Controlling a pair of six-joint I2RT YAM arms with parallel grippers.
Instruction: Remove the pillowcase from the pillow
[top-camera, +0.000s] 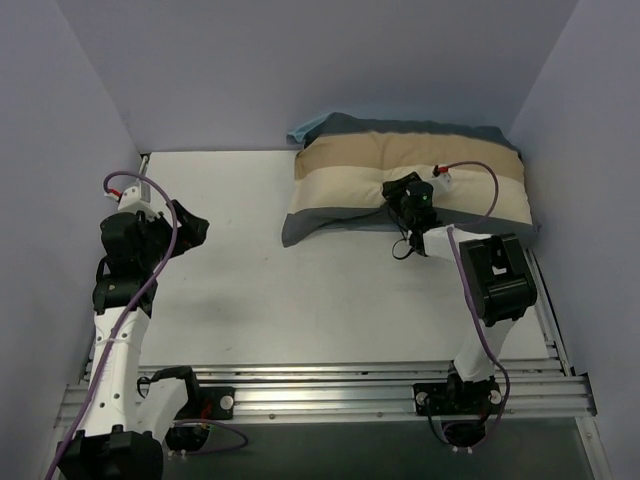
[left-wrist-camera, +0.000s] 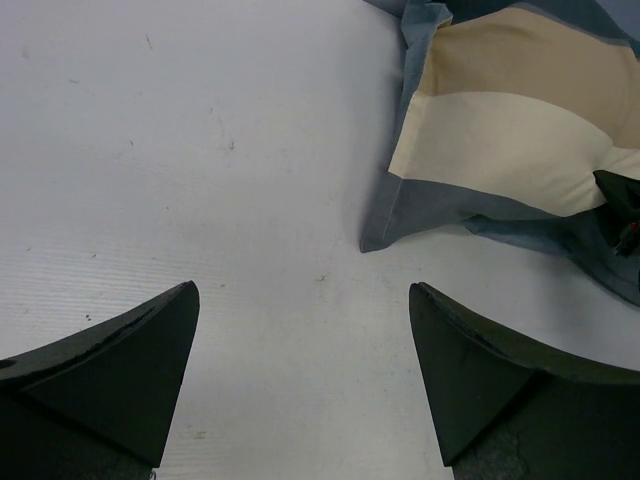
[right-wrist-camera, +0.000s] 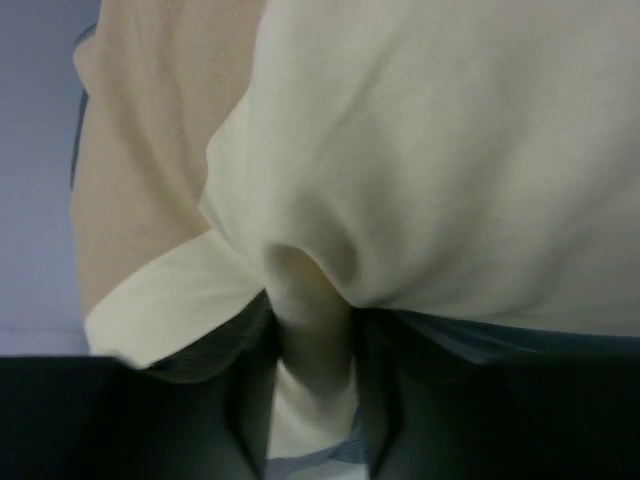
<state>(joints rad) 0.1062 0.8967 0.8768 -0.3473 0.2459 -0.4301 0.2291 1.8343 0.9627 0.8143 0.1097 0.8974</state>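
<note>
The pillowcase (top-camera: 400, 165) lies at the back right of the table, its tan and cream stripes facing up and slate-blue edges around them. It bulges as if filled; the pillow itself is hidden inside. My right gripper (top-camera: 402, 190) presses into the case's near middle. In the right wrist view my right gripper (right-wrist-camera: 312, 340) pinches a raised fold of the cream stripe (right-wrist-camera: 420, 150) between its dark fingers (right-wrist-camera: 230, 400). My left gripper (top-camera: 195, 228) hovers open over bare table at the left, well apart from the case. From the left wrist, the left gripper (left-wrist-camera: 303, 300) holds nothing, and the pillowcase (left-wrist-camera: 510, 130) lies ahead to the right.
Lavender walls close in the white table (top-camera: 250, 260) on the left, back and right. An aluminium rail (top-camera: 320, 395) carrying both arm bases runs along the near edge. A bunched blue corner of fabric (top-camera: 305, 133) touches the back wall.
</note>
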